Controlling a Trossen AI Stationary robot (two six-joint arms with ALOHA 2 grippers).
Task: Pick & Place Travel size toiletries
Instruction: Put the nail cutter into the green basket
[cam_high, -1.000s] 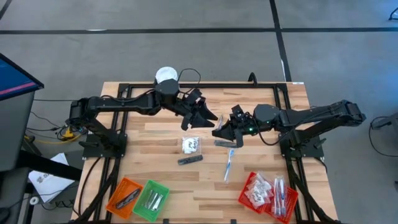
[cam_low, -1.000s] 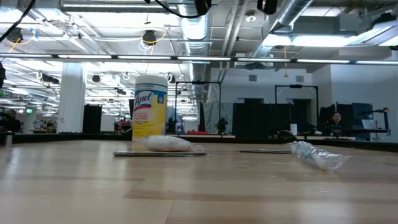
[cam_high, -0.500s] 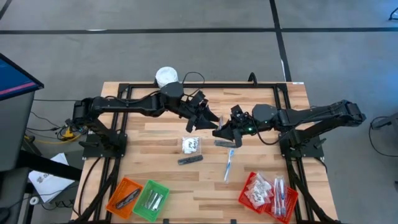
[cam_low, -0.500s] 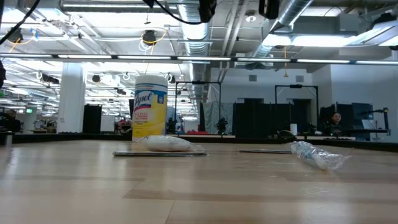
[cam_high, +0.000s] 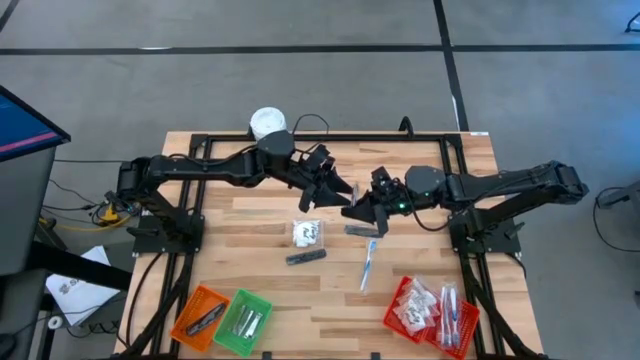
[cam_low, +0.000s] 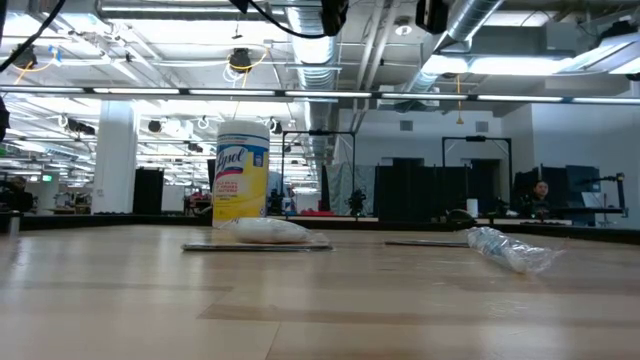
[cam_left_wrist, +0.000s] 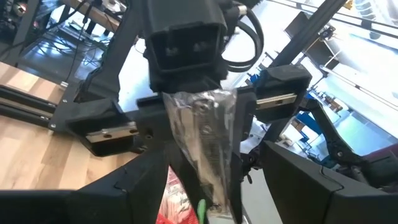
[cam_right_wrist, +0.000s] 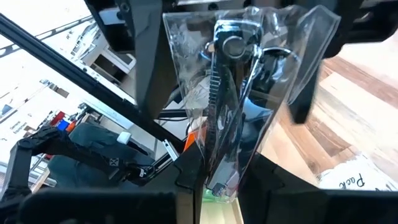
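My right gripper (cam_high: 353, 210) is shut on a clear-wrapped toiletry packet (cam_right_wrist: 239, 87) and holds it above the table's middle. My left gripper (cam_high: 337, 190) faces it, open. Its two fingers (cam_right_wrist: 148, 68) stand on either side of the packet's free end (cam_left_wrist: 205, 143); whether they touch it does not show. On the table lie a white sachet (cam_high: 308, 233), a dark stick (cam_high: 306, 257), a grey stick (cam_high: 360, 230) and a blue-white wrapped stick (cam_high: 368, 264). My right gripper pinches the packet's near end (cam_right_wrist: 219, 175) between its two fingers. The fingers come about level from the table's right side. The packet juts out beyond them toward my left gripper, lifted clear of the table.
A white-lidded yellow canister (cam_high: 267, 123) stands at the far edge. An orange basket (cam_high: 200, 315) and a green basket (cam_high: 243, 320) sit at the near left. At the near right are red baskets (cam_high: 432, 310) holding sachets and sticks. Black frame rails (cam_high: 420, 140) border the table.
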